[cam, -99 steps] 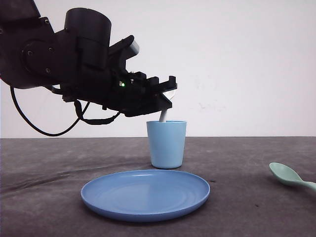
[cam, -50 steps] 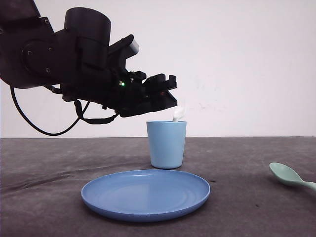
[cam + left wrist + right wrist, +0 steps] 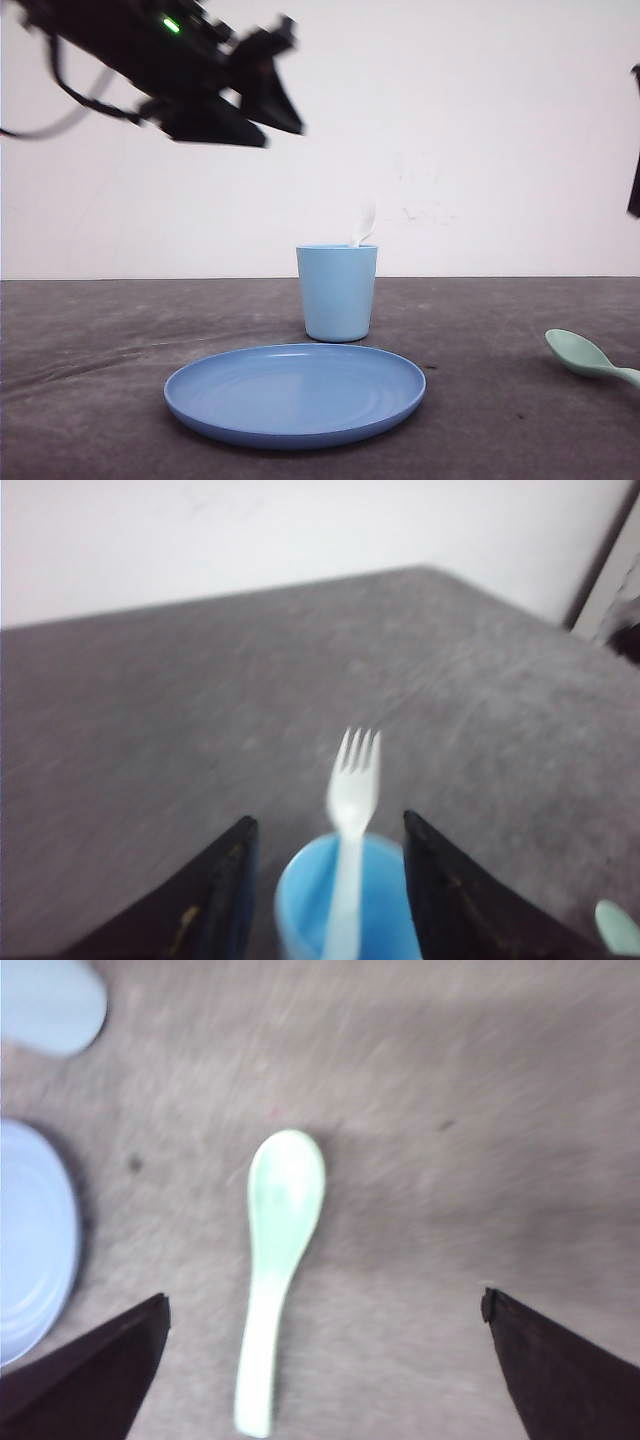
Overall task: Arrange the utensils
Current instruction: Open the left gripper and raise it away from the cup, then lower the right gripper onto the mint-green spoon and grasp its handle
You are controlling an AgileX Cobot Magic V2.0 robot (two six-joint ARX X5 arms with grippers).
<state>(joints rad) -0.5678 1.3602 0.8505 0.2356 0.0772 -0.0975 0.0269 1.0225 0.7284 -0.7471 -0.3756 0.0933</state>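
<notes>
Now the fork (image 3: 353, 810) stands tines-up in the cup (image 3: 337, 290), and the left end effector (image 3: 325, 880), jaws apart and empty, is high above it. What remains is the spoon (image 3: 276, 1250), lying flat near the surface's right edge, lengthwise between the right end effector's (image 3: 325, 1360) wide-spread jaws, the nearer arm.

Plain white wall (image 3: 480, 120) behind, faintly smudged; dark grey cloth-covered table (image 3: 520, 320) below, slightly wrinkled on the left; even, soft light throughout
</notes>
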